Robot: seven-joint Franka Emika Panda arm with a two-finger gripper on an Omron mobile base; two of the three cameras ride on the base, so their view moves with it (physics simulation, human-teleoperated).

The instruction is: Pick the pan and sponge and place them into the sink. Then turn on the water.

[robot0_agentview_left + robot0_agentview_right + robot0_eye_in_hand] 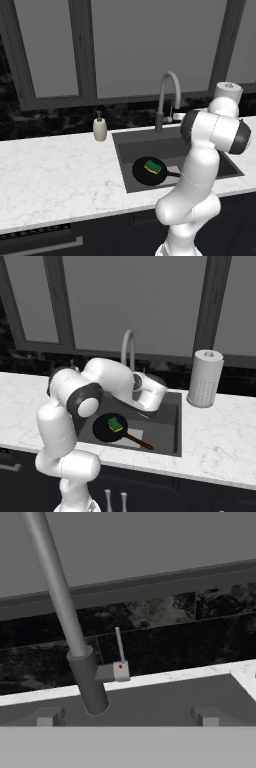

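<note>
Hand view puts us close to the faucet: our two finger tips [50,716] stand wide apart at the bottom, with nothing between them, so our gripper [127,717] is open and empty. Just ahead rises the gooseneck faucet [75,642], its dark base planted at the back edge of the sink, its grey neck leaning up and away. A small side lever [119,646] sticks up as a thin rod from a grey block on the base's side. Behind it we see a strip of white marble and the black marbled backsplash [165,637].

From the base views, the surface is a white marble counter [55,175] over dark cabinets, with large grey window panes [130,45] in dark frames above. The dark grey sink [125,145] is recessed in the counter. The black frying pan [142,175] lies flat on the basin floor, toward the front. Its thin brown handle [140,442] gives the long axis, running along the sink's length and pointing to our right and slightly toward the front. The green-topped sponge [153,166] rests inside the pan, green side up.

A beige soap dispenser [100,128] stands on the counter left of the sink. A white paper-towel roll [205,378] stands upright to its right.
</note>
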